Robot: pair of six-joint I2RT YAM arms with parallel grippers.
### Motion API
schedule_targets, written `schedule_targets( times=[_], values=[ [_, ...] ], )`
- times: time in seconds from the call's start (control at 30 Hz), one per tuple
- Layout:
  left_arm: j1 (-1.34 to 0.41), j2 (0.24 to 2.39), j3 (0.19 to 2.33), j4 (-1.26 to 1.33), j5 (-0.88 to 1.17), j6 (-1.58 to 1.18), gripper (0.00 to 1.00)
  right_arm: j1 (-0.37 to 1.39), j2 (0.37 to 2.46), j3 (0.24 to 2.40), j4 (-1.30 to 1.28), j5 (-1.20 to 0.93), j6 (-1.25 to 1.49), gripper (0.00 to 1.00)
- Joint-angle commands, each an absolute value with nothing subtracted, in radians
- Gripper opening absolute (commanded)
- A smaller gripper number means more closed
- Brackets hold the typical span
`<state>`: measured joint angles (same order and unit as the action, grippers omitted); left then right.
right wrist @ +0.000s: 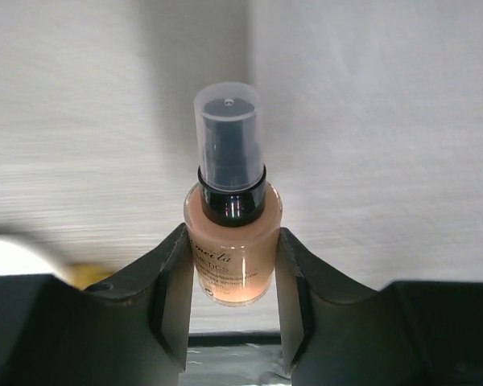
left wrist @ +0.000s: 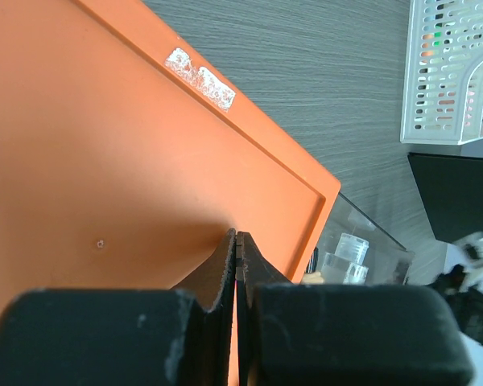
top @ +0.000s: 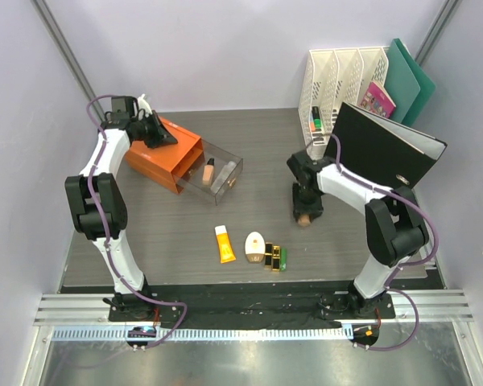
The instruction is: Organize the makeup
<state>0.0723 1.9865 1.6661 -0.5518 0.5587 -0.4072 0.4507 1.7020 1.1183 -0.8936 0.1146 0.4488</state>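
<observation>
Now, with the left gripper (left wrist: 237, 241) clenched empty on the orange box (left wrist: 105, 161), the right gripper (right wrist: 233, 241) clasps the foundation bottle (right wrist: 230, 201) at 4 o'clock on the table (top: 153, 233); next it likely needs lifting to the open drawer (top: 217, 173) at its 10 o'clock.

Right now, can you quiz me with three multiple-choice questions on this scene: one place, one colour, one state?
1. What stands between the fingers of the right gripper? A) foundation bottle B) hairbrush C) sponge
2. The box with the pulled-out drawer is: A) blue B) orange C) white
3. The jaws of the left gripper are: A) wide open B) clamping a brush C) shut
Answers: 1 A, both fingers flank the bottle; 2 B, its top is orange; 3 C, the fingers meet with no gap.
</observation>
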Motion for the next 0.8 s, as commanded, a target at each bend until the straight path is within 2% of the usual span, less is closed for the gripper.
schedule_targets(
  times=[0.0, 0.23, 0.47, 0.77],
  values=[
    [0.074, 2.137, 1.532, -0.94, 0.324, -0.304, 0.0, 0.456, 1.675, 1.381, -0.831, -0.026, 0.474, 0.01],
    [0.074, 2.135, 1.548, -0.946, 0.345, -0.318, 0.0, 0.489, 1.79, 1.727, -0.776, -0.176, 0.545, 0.01],
    [0.072, 2.132, 1.557, -0.956, 0.35, -0.319, 0.0, 0.606, 2.052, 2.116, -0.769, -0.244, 0.591, 0.01],
    [0.071, 2.125, 1.548, -0.959, 0.345, -0.321, 0.0, 0.683, 2.252, 2.358, -0.749, -0.313, 0.67, 0.01]
  ],
)
